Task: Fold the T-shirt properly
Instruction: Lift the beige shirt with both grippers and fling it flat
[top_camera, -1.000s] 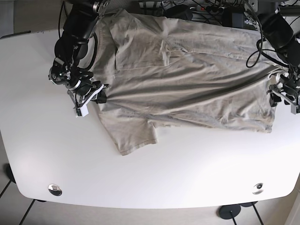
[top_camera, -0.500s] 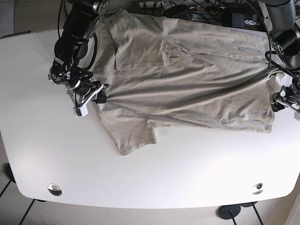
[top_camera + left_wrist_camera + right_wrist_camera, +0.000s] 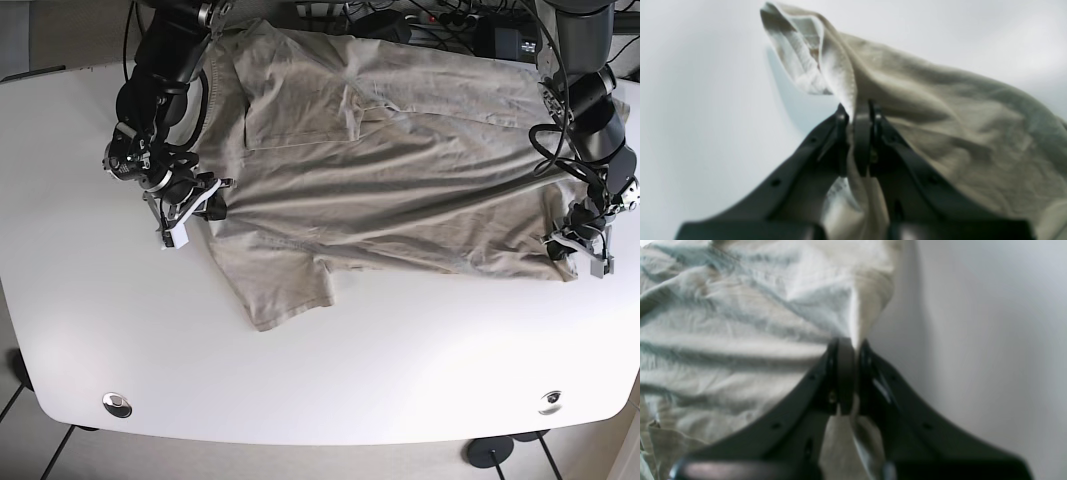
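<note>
The shirt (image 3: 400, 170) lies spread and wrinkled on the table (image 3: 330, 370), not folded yet. The left gripper (image 3: 570, 243) is closed on its hem corner, and the right gripper (image 3: 205, 207) is closed on the opposite edge. I think all folds remain.

Even, bright overhead light on the white table (image 3: 330, 370); wrist views soft, blurred throughout.

T-shirt (image 3: 400, 170) spread flat on the table (image 3: 330, 370), an arm at each end.
You've got the right gripper (image 3: 205, 205) at its left edge in base view, the left gripper (image 3: 572, 240) at its lower-right corner, one sleeve (image 3: 285, 290) pointing toward the table's front edge.
</note>
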Tool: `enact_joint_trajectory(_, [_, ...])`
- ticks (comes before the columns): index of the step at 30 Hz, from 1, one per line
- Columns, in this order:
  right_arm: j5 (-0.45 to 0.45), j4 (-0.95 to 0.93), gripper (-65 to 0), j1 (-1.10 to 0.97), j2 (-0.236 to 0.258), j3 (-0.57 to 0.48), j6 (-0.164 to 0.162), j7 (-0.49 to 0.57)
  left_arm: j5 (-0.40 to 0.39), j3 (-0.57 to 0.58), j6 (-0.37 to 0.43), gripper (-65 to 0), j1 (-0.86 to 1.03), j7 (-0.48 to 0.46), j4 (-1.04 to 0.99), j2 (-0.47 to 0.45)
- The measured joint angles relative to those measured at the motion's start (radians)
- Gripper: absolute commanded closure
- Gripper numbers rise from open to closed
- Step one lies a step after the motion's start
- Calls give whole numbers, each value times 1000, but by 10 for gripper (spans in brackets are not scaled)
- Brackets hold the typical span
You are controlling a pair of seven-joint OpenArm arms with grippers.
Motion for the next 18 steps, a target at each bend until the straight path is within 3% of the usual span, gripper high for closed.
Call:
enact_joint_trajectory(5, [-12, 90, -21, -13, -5, 0, 0, -16, 27, -8, -63, 0, 57, 126, 159, 11])
enact_joint_trajectory(7, [-4, 155, -21, -37, -5, -3, 2, -16, 33, -73, -73, 0, 136, 229, 314, 26])
enact_joint_trajectory(11, [-5, 264, -21, -97, 1, -3, 9, -20, 45, -125, -72, 0, 239, 347, 596, 91])
enact_joint_trajectory(14, [-13, 285, -21, -82, 51, -45, 10, -24, 41, -117, -72, 0, 253, 428, 792, 152])
enact_joint_trajectory(18, [-4, 285, -21, 13, 121, -148, 11, -24, 47, -40, -73, 0, 190, 517, 896, 208])
